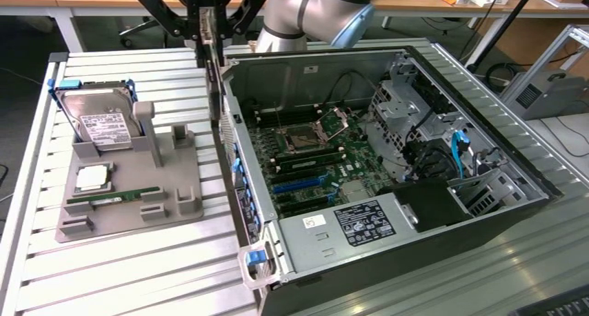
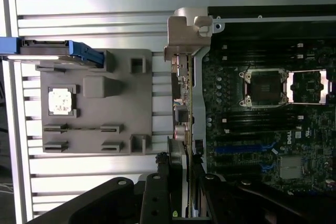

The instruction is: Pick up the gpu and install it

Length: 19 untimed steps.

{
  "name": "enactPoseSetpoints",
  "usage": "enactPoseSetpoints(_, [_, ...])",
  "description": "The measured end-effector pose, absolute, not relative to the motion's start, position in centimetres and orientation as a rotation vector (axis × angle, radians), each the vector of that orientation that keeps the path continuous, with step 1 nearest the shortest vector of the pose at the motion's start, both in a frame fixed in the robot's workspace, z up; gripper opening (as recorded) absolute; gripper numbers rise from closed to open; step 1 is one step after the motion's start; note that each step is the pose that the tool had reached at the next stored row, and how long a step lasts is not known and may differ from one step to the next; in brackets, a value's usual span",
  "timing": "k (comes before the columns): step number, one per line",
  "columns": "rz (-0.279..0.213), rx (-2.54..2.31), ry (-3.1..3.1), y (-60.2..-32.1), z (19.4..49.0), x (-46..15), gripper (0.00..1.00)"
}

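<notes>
The gpu (image 1: 217, 81) hangs edge-on, a thin card with its silver bracket (image 2: 188, 30) at the free end. My gripper (image 1: 214, 32) is shut on its upper part, black fingers (image 2: 156, 187) pressing on both faces. The card sits in the air over the near side wall of the open computer case (image 1: 248, 212), between the grey fixture and the motherboard (image 1: 304, 157). In the wrist view the gpu (image 2: 187, 103) lines up along the case edge, beside the blue expansion slots (image 2: 236, 149).
A grey fixture (image 1: 129, 185) on the exterior view's left carries a hard drive (image 1: 99, 126), a CPU chip (image 1: 94, 178) and a RAM stick (image 1: 115, 197). Inside the case are an open CPU socket (image 1: 304, 138), drive cages and cables (image 1: 460, 150). Everything stands on a slatted metal table (image 1: 138, 274).
</notes>
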State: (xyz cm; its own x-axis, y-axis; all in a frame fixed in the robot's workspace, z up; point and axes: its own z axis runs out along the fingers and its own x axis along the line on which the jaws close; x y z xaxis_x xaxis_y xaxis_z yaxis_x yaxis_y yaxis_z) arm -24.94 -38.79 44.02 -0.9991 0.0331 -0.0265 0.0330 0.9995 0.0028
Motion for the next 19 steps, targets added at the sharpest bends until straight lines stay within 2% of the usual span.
enactPoseSetpoints(19, [0.003,0.051,3.115,-38.9,43.9,-23.6,0.27])
